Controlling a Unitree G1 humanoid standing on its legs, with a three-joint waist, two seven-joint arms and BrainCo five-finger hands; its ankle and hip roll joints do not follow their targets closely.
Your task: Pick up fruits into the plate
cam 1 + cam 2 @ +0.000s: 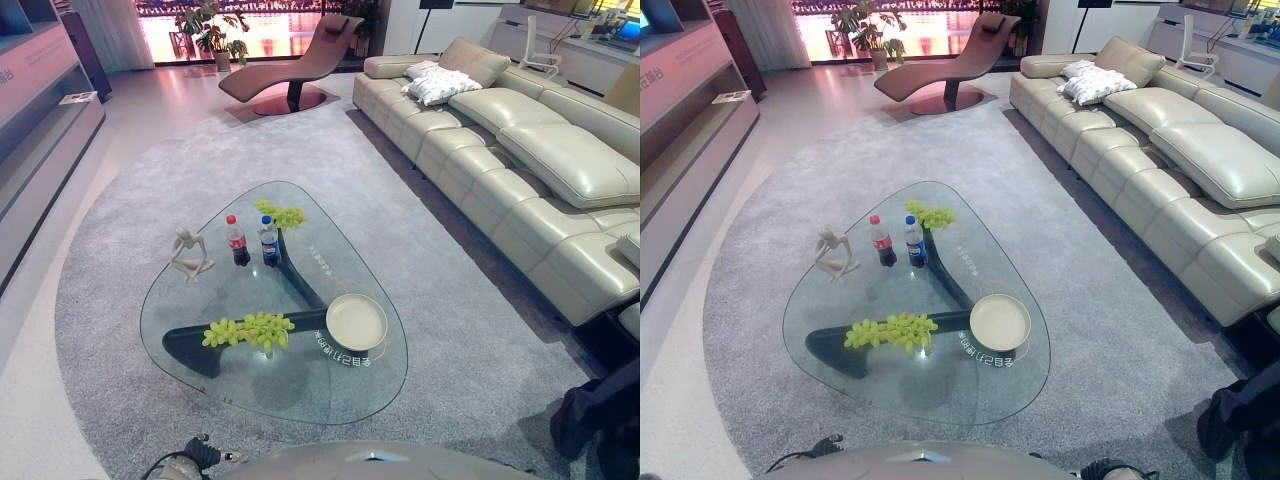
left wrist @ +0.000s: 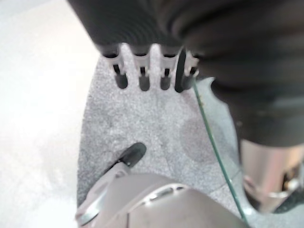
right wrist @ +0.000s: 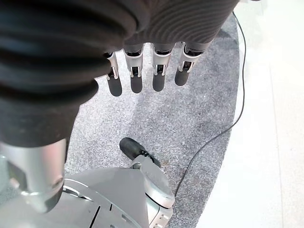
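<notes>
Light: bright, even artificial indoor light, overexposed | Glare: pale reflections on glass surface (image 1: 250,385) | Shadows: soft, faint on carpet (image 1: 450,330) | Focus: head views sharp, wrist views blurred | Distortion: wide-angle bending at edges

On the coffee table (image 1: 300,390): a grape bunch (image 1: 250,330) front-left, the plate (image 1: 356,321) to its right, two bottles (image 1: 253,241) behind, a figurine (image 1: 188,254) left of them, more grapes (image 1: 281,214) at the far edge.
</notes>
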